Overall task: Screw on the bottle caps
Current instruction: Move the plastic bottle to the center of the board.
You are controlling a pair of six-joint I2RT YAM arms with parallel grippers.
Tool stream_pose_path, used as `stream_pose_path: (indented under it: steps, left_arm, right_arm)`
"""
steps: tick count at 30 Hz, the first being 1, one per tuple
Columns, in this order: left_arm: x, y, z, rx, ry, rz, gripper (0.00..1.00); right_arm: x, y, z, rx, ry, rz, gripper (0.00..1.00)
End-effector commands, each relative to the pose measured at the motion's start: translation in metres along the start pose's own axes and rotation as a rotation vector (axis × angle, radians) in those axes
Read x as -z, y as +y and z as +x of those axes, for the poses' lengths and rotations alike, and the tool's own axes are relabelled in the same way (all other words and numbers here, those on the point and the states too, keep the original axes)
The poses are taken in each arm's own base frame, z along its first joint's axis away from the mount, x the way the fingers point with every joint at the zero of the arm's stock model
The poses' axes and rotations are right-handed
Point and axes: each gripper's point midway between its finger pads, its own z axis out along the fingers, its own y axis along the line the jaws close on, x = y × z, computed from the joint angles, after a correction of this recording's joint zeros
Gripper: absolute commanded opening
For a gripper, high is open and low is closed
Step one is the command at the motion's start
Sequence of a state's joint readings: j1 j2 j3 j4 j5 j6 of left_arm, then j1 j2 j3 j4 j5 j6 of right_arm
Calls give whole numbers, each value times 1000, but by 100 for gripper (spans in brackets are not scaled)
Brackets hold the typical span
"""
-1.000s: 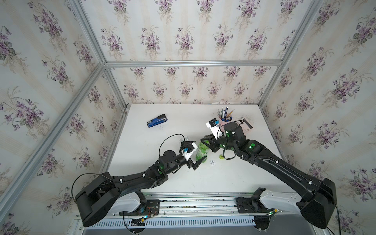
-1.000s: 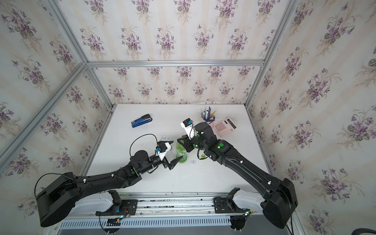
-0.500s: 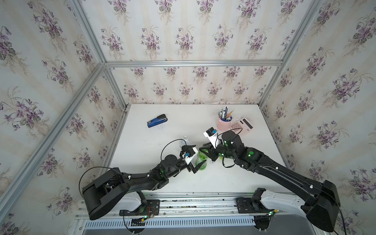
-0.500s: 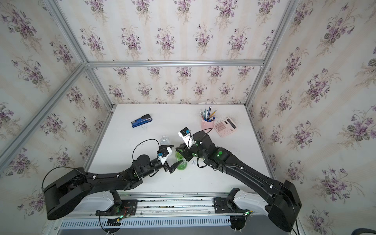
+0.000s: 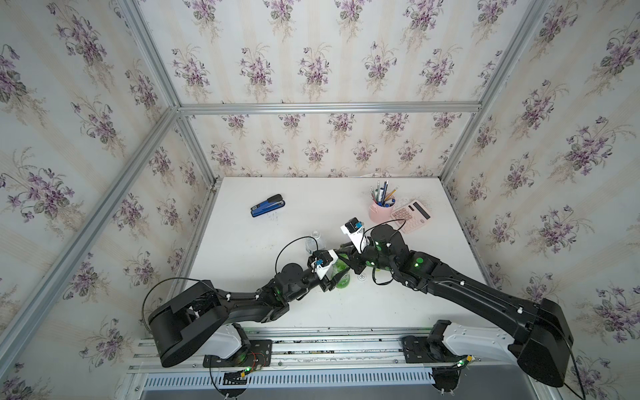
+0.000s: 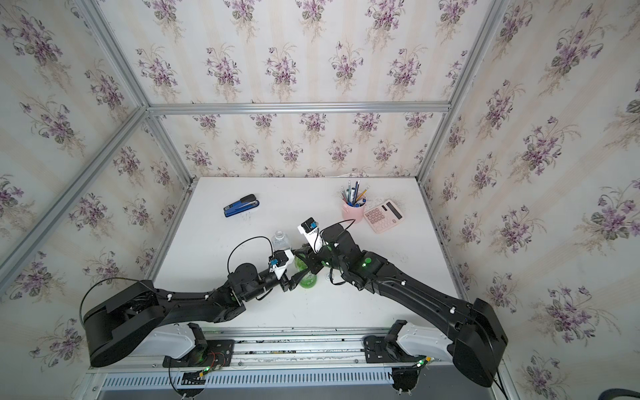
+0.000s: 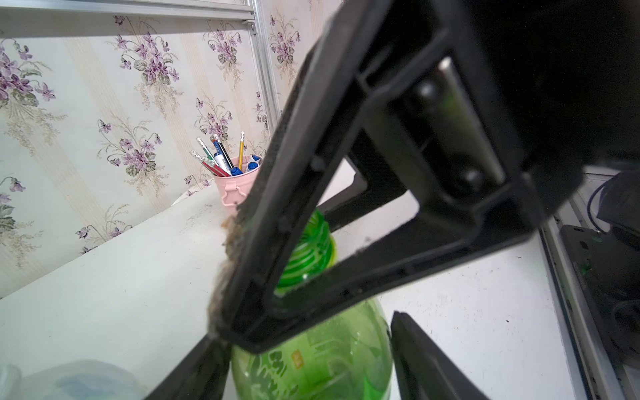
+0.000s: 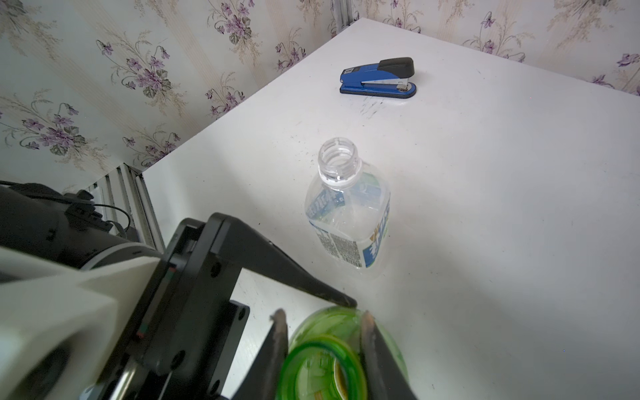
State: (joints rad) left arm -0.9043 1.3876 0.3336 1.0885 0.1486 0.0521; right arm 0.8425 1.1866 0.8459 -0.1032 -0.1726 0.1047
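The translucent green bottle (image 5: 341, 277) stands on the white table near its middle front. My right gripper (image 8: 322, 313) is shut on its neck from above, and the green ring of the mouth shows between the fingers. My left gripper (image 7: 310, 332) comes in from the side, its two fingers around the upper body of the green bottle (image 7: 311, 353). The clear labelled bottle (image 8: 346, 214) stands open-mouthed just behind, also in both top views (image 6: 280, 239). A small white cap (image 5: 362, 276) lies on the table right of the green bottle.
A blue stapler (image 5: 267, 205) lies at the back left. A pink pen cup (image 5: 380, 211) and a pink calculator (image 5: 410, 214) stand at the back right. Both arms cross in front of the clear bottle.
My right gripper has brought the green bottle down and toward the front, onto the table. My left gripper followed it and its wide-open fingers have closed in on the bottle's body.
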Motion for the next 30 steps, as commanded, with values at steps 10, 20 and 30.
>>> stream_pose_path:
  steps: [10,20,30]
  left_arm:
    - [2,1,-2,-3,-31,-8,65]
    - [1,-1,10,-6,-7,-3,65]
    - [1,-2,12,2,-5,2,65]
  right_arm:
    - [1,-1,1,-29,126,27,63]
    - [42,-50,-35,-206,229,338,95]
    - [35,-131,58,-485,604,514,81]
